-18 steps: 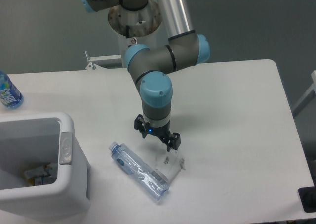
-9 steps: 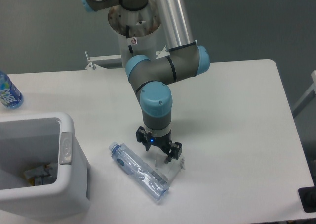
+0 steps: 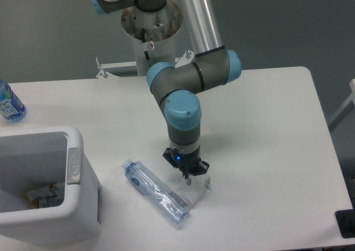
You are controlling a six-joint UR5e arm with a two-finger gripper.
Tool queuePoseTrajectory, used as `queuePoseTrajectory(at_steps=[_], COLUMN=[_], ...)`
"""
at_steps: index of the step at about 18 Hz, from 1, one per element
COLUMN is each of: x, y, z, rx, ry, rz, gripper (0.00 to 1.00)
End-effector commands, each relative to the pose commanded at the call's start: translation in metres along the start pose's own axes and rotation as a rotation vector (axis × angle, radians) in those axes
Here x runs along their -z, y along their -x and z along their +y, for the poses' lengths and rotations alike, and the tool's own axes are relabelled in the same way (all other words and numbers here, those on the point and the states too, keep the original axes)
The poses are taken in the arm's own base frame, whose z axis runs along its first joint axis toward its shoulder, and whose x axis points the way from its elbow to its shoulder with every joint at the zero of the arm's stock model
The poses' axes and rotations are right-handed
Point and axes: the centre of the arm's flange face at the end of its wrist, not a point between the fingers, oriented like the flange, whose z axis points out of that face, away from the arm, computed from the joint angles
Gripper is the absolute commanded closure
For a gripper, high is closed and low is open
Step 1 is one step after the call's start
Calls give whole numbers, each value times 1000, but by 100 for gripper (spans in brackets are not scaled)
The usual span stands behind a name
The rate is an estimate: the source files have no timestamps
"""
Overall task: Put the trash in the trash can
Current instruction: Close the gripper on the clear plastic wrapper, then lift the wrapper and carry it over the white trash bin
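Observation:
The trash lies on the white table in front of the arm. One piece is a long clear bluish bottle (image 3: 157,193), lying on its side with its cap toward the trash can. The other is a small crinkled clear wrapper (image 3: 195,190), touching the bottle's right end. My gripper (image 3: 187,172) points straight down over the wrapper's upper edge, its dark fingers (image 3: 202,165) apart and very close to the wrapper or touching it. The trash can (image 3: 73,168), a white bin with a grey oval panel, stands at the front left with a few scraps inside.
A blue-labelled water bottle (image 3: 9,104) stands at the table's far left edge. A metal bracket (image 3: 111,68) sits behind the table by the arm's base. The table's right edge runs down at about x=600.
The gripper has moved right and down toward the wrapper and turned about its axis. The bottle and the trash can have not moved.

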Motion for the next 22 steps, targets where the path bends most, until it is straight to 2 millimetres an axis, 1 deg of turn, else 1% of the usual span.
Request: queuePoseTrajectory(at_steps=[3, 5, 7, 10, 11, 12, 15, 17, 18, 19, 22], x=[21, 46, 75, 119, 134, 144, 183, 233, 249, 307, 333], y=[17, 32, 46, 54, 55, 59, 64, 59, 55, 0, -33], z=[18, 28, 33, 30, 27, 25, 5, -3, -8, -39, -49], rx=[-41, -13, 16, 52, 84, 130, 261, 341, 374, 448, 481], ry=[-11, -80, -193, -322, -358, -397, -514, -596, -630, -708, -730], rz=[-5, 10, 26, 24, 24, 38, 84, 90, 113, 190, 224], gripper=[100, 100, 100, 100, 100, 100, 100, 100, 100, 100, 100])
